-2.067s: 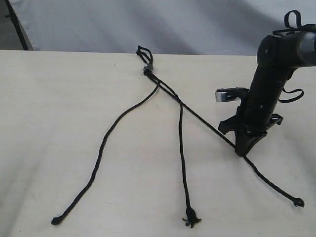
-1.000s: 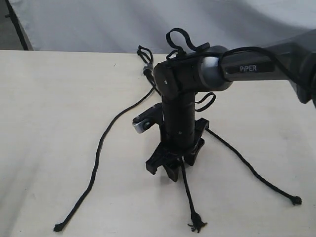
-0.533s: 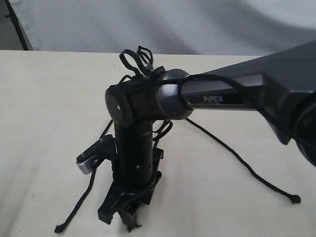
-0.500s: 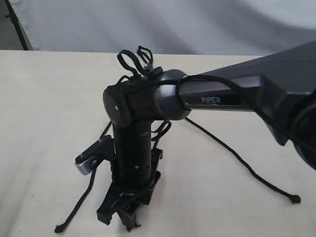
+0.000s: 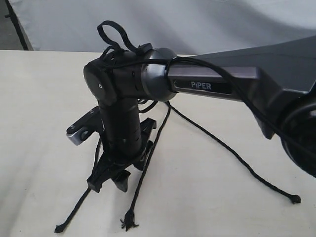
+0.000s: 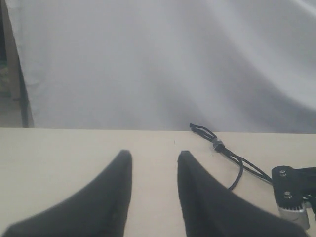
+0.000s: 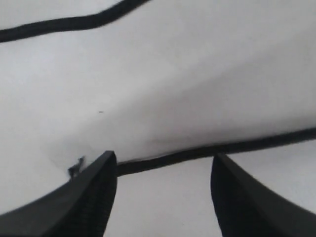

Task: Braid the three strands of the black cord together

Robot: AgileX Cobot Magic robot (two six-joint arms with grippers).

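"PiPER" in pale letters (lowercase i) along the grey right arm

Cord: thin, matte black, unbraided, lying on table. Grey band, short loops beyond. Left strand, middle strand and right strand fan apart, tips knotted or frayed.
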